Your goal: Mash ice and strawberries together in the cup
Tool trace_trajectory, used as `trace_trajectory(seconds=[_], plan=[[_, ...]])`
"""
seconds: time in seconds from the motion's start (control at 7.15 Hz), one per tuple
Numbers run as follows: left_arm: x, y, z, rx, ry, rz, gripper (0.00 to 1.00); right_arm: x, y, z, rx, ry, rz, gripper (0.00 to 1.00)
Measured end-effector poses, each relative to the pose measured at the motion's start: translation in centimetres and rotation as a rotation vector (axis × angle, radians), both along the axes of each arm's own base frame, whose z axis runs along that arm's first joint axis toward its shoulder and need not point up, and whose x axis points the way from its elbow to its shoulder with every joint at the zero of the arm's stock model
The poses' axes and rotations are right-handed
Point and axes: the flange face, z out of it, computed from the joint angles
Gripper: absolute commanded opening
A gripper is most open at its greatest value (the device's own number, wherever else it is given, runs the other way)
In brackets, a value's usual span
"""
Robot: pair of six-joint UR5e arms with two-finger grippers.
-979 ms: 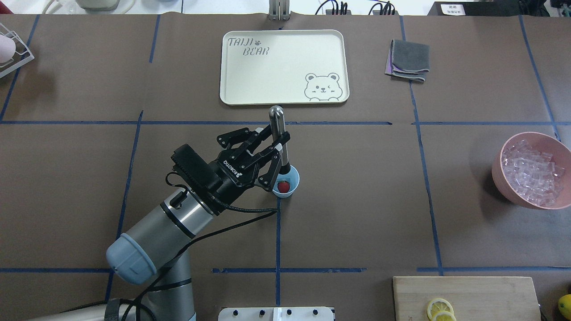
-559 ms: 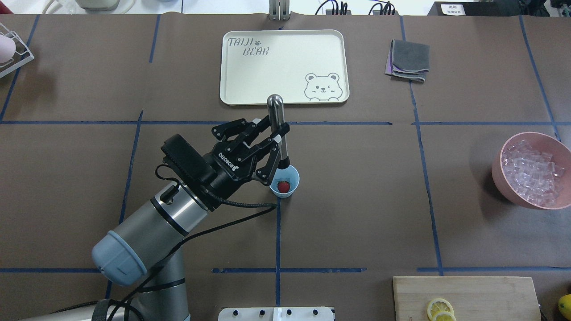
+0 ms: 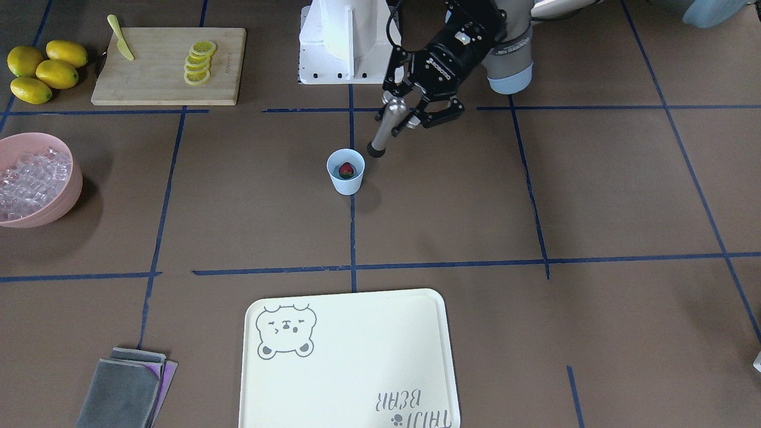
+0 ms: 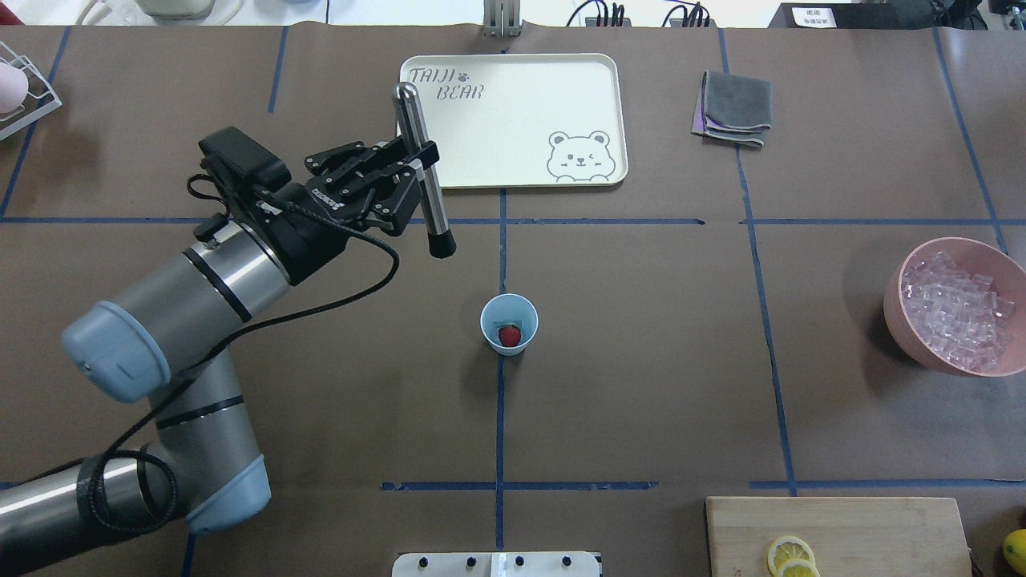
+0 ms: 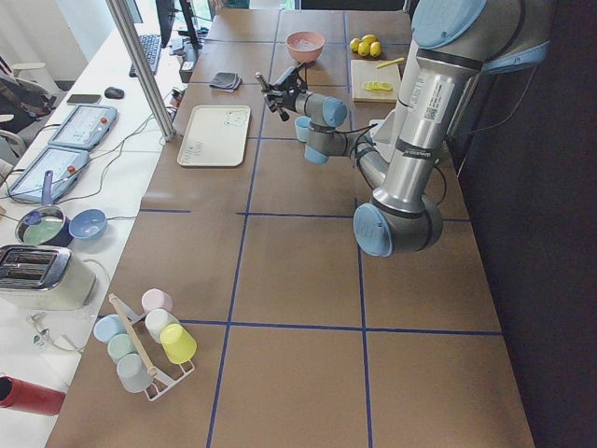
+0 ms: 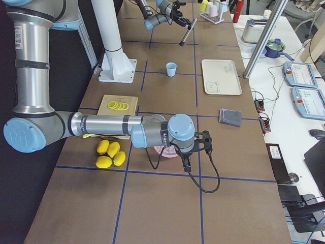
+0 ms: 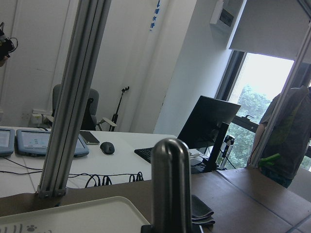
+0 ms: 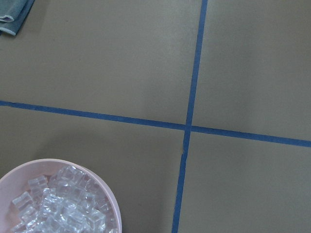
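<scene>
The pale blue cup (image 4: 509, 323) stands upright mid-table with one red strawberry (image 4: 508, 335) inside; the front view shows both too, cup (image 3: 345, 172) and strawberry (image 3: 346, 170). My left gripper (image 4: 417, 164) is shut on a steel muddler (image 4: 425, 188), held in the air beyond and to the left of the cup, its black tip pointing down, clear of the rim. The ice (image 4: 954, 308) lies heaped in the pink bowl (image 4: 898, 320) at the right edge. My right gripper (image 6: 186, 155) hovers by that bowl; it is wide open.
A cream bear tray (image 4: 513, 120) lies at the back centre, a folded grey cloth (image 4: 733, 108) to its right. A wooden board (image 4: 842, 533) with lemon slices sits at the front right, whole lemons (image 3: 41, 68) beside it. A rack of cups (image 5: 145, 345) stands far left.
The left gripper has lifted the muddler out of the cup and carried it left and farther back, near the tray's front left corner. Cup and strawberry stay put.
</scene>
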Motion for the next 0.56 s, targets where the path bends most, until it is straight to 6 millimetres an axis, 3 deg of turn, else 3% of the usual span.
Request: trace_trajectory(seconds=[0.28, 0.56], plan=[[-3.6, -4.2, 3.3, -0.171, -0.077, 0.084, 0.00, 0.0, 0.0, -0.1, 0.003, 0.001, 0.000, 0.99], [-9.0, -8.1, 7.1, -0.358, -0.185, 0.193, 0.00, 0.0, -0.1, -0.7, 0.014, 0.001, 0.000, 0.99]])
